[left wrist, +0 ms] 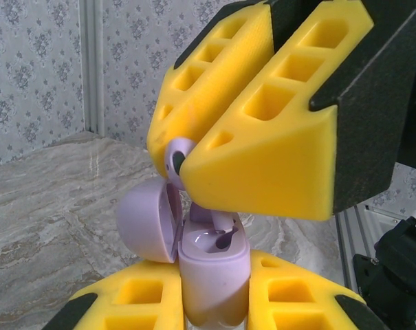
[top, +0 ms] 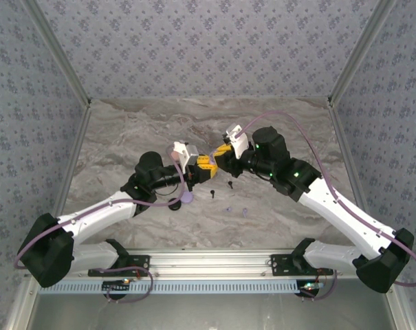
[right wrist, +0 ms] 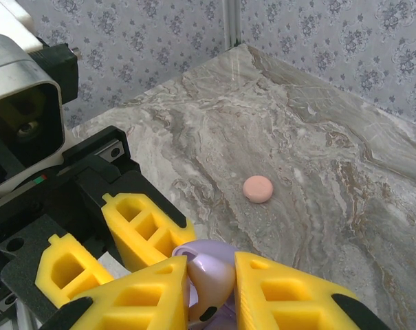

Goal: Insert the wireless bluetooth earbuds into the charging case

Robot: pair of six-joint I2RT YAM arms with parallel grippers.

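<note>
From where I stood, the left claw (top: 197, 163) was clamped on the lavender charging case (left wrist: 214, 275). It held the case upright, with the lid (left wrist: 149, 220) swung open to one side. The right claw (right wrist: 211, 275) stood right over it, fingers part open around a lavender earbud (left wrist: 179, 154). The bud hung just above the case's open mouth, not seated; I couldn't tell whether its stem touched the rim.

By my reckoning the job was partway along. The case was open and presented, and one bud was poised for the drop. Something pale lay in the case's well, but I couldn't say it was a bud.

Down on the table, on the near side of both claws, lay a black earbud (top: 212, 192) and a second black earbud (top: 230, 183), both yet to be fetched. A pink disc (right wrist: 257, 188) sat on the table out beyond the right claw's fingertips.
</note>
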